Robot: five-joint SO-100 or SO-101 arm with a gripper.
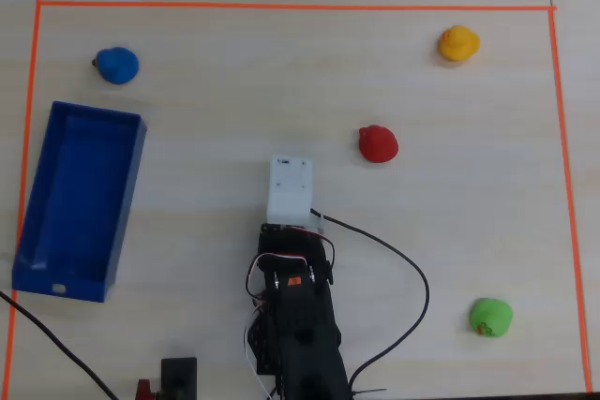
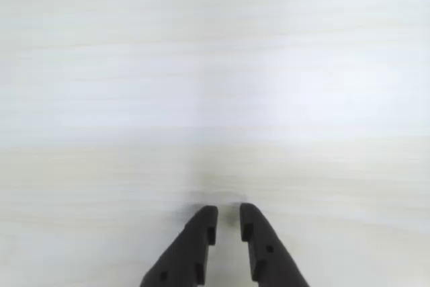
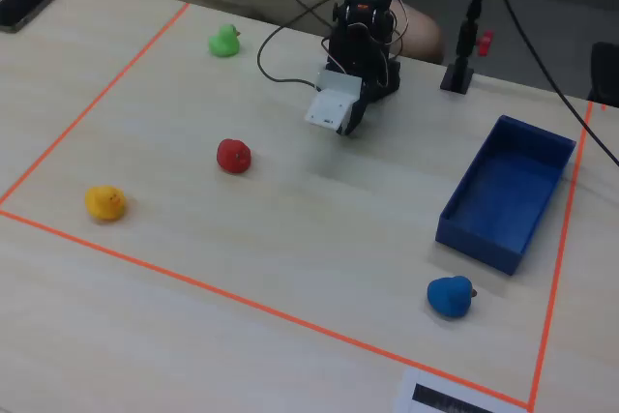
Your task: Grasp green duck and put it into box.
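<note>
The green duck [image 1: 490, 317] sits at the lower right of the overhead view, close to the orange tape corner; in the fixed view the green duck [image 3: 223, 42] is at the upper left. The dark blue box [image 1: 75, 194] lies at the left with nothing in it, and the box [image 3: 508, 191] appears at the right in the fixed view. My arm [image 1: 295, 316] is folded near the bottom middle, far from both. In the wrist view my gripper [image 2: 228, 214] points down at bare table, its black fingers a narrow gap apart with nothing between them.
A red duck [image 1: 378, 143] sits just right of the arm's white wrist housing [image 1: 291, 189]. A yellow duck [image 1: 458, 43] is at the upper right and a blue duck [image 1: 117, 65] above the box. Orange tape [image 1: 281, 6] frames the work area. A black cable [image 1: 412, 278] loops right of the arm.
</note>
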